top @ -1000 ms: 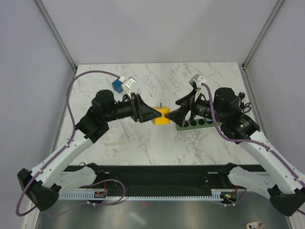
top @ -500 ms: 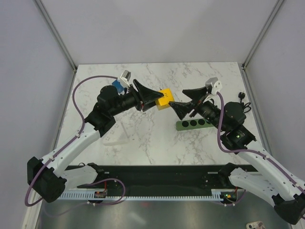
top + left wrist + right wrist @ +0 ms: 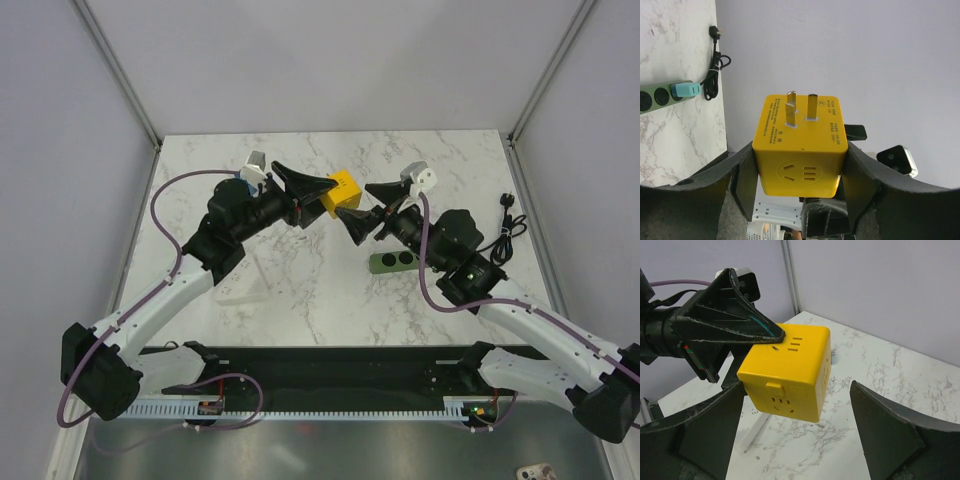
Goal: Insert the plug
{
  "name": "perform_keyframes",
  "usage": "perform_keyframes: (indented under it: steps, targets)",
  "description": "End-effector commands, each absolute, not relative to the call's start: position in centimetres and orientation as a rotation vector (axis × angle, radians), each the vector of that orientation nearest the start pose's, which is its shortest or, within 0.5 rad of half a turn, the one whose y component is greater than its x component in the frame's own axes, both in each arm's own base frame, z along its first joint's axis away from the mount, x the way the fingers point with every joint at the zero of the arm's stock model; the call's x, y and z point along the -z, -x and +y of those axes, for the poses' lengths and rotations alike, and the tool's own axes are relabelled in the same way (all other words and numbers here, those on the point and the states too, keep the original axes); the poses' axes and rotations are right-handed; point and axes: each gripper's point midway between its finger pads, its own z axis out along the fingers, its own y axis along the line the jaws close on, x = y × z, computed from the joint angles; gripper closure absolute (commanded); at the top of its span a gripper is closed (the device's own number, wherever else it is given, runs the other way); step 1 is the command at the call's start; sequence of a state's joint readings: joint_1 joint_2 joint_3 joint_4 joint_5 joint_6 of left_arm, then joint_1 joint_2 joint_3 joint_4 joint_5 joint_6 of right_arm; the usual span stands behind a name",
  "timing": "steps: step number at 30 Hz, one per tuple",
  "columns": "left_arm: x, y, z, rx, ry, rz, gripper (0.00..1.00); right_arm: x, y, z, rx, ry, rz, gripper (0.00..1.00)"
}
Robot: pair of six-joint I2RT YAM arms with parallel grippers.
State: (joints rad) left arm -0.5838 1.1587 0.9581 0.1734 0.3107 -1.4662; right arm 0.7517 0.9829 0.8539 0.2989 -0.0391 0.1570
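Observation:
The yellow plug (image 3: 342, 188) is a bright cube held in the air above the back middle of the table. My left gripper (image 3: 326, 194) is shut on it. In the left wrist view the plug (image 3: 800, 150) sits between the black fingers (image 3: 745, 185) with three metal prongs pointing up in the picture. My right gripper (image 3: 366, 208) is open just right of the plug, its jaws wide apart. In the right wrist view the plug (image 3: 787, 367) hangs ahead of the open fingers (image 3: 705, 430), apart from them. The dark green socket strip (image 3: 392, 262) lies on the table, partly under the right arm.
A black plug with a thin cord (image 3: 505, 222) lies at the right edge of the table. A white bar (image 3: 236, 291) lies on the marble near the left arm. The strip's end with a teal switch (image 3: 686, 89) shows in the left wrist view. Grey walls enclose the table.
My left gripper has lifted the yellow plug up and toward the back. My right arm has swung left and up, away from the green strip, its open jaws now facing the plug.

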Motion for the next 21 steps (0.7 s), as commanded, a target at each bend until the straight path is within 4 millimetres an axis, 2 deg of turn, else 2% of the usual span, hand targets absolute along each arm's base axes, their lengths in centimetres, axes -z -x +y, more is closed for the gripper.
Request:
perform_keyframes:
  steps: [1,10,15,18,21]
  targets:
    - [-37.9,-28.2,-29.0,1.819,0.609,1.753,0.98,-38.9,-27.4,26.8,-0.743,0.403,1.286,0.07]
    - [-37.0,-28.2,-28.5,1.824,0.692,1.750,0.98,-38.9,-28.7,28.6,-0.722,0.301,1.255,0.19]
    - [-36.9,-28.0,-28.0,1.827,0.721,1.737,0.98,-38.6,-29.8,28.8,-0.666,0.248,1.263,0.35]
    - [-37.4,-28.0,-27.8,1.817,0.710,1.716,0.98,-38.0,-30.4,29.2,-0.642,0.237,1.297,0.36]
    - [-37.6,-28.1,-27.5,1.798,0.711,1.709,0.98,-37.2,-30.5,29.6,-0.639,0.229,1.319,0.30]
